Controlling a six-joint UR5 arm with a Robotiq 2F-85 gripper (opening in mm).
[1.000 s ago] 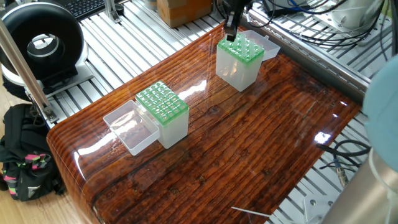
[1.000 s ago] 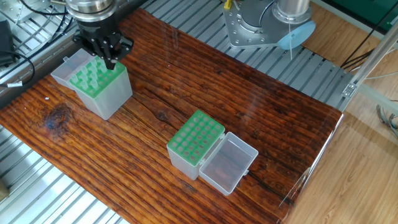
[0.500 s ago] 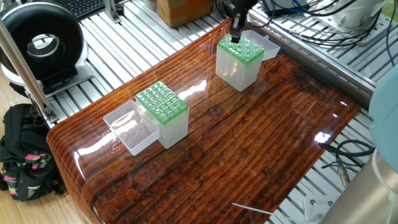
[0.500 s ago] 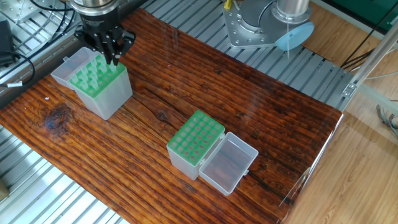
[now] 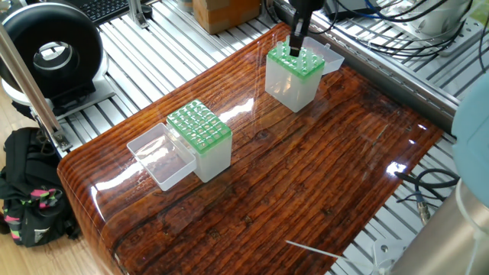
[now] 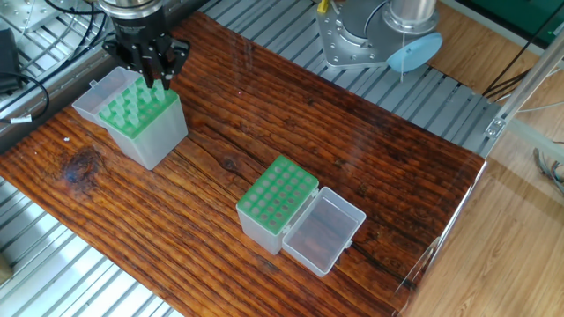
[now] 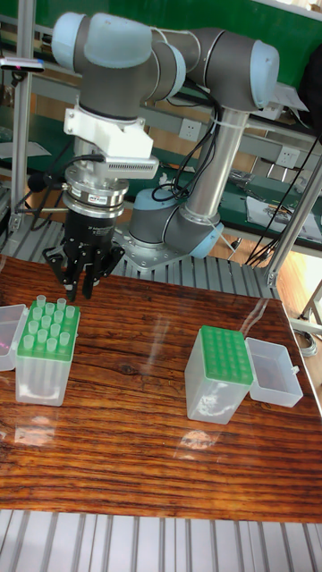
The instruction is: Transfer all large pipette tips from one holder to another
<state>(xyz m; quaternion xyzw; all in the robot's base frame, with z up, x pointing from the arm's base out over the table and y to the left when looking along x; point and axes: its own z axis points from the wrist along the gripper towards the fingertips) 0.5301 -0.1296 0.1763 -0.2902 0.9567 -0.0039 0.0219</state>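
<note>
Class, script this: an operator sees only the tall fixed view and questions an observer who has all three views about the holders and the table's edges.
Operator: My frame cuts off the lid beside the tip-filled holder. Is anything in it?
Observer: The other fixed view shows the whole lid. It lies open beside the tip-filled holder and looks empty.
Operator: Anything loose outside my frame?
Observer: Yes. In one fixed view a thin whitish loose cable-tie end sticks out from the robot's arm, in front of the table edge nearest that camera. It is not a tip.
</note>
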